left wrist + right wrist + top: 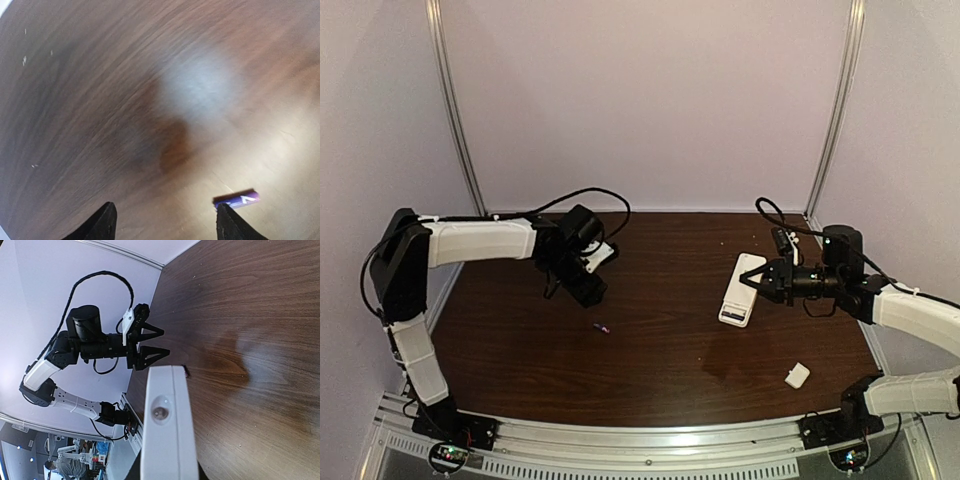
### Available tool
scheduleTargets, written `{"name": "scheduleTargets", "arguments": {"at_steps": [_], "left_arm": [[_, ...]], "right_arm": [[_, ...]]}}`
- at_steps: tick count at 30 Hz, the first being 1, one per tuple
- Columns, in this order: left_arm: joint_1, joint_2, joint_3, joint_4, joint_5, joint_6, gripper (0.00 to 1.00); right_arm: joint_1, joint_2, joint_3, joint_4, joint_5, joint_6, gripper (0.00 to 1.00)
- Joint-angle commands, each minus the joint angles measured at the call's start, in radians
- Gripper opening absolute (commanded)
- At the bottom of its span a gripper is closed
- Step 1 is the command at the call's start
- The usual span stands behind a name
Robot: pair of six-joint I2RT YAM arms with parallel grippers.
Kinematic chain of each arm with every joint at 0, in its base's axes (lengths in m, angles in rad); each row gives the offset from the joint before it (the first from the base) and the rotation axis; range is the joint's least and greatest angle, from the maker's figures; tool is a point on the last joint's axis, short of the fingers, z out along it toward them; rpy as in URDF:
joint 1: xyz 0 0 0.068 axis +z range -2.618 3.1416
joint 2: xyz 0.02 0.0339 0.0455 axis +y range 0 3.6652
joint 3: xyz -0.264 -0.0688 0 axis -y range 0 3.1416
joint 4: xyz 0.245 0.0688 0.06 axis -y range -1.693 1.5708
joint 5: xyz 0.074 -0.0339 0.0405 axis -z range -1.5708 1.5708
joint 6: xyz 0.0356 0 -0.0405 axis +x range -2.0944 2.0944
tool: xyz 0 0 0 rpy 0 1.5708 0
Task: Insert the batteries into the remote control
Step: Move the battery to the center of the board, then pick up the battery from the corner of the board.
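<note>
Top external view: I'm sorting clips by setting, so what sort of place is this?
Probably a robotics lab test cell: wood-grain table boxed in by plain pale walls, metal mounting rail at its near edge, more equipment beyond the enclosure.

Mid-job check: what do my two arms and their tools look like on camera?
Both the left arm and right arm have white shells with black joints. A black cable loops off the left wrist, another off the right. The left tool has black tapered fingers; the right tool is black too.
</note>
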Motion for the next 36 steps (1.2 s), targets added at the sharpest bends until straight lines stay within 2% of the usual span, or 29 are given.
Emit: {"name": "scheduleTargets", "arguments": {"at_steps": [1,5,8,15,20,29,36], "left_arm": [[-0.016,-0.094,-0.091,-0.024,0.144,0.286,0.72],[-0.069,-0.163,-0.232,-0.099,0.147,0.462,0.72],[-0.081,-0.229,-0.301,-0.071,0.198,0.519,0.72],[-0.083,-0.29,-0.35,-0.006,0.205,0.609,0.7],[-0.083,-0.265,-0.378,0.033,0.237,0.657,0.69],[-0.102,-0.236,-0.415,0.013,0.277,0.678,0.68],[-0.134,-0.218,-0.45,0.006,0.235,0.688,0.53]], "right_arm": [[-0.008,-0.021,0.01,0.015,-0.014,-0.015,0.0],[-0.008,-0.016,0.004,0.032,-0.019,-0.005,0.0],[-0.007,-0.009,0.003,0.041,-0.026,0.001,0.0],[-0.008,-0.007,0.001,0.056,-0.033,0.009,0.0],[-0.007,-0.005,0.002,0.064,-0.034,0.014,0.0],[-0.007,0.002,0.008,0.058,-0.036,0.008,0.0],[-0.007,-0.003,0.014,0.052,-0.036,0.004,0.0]]}}
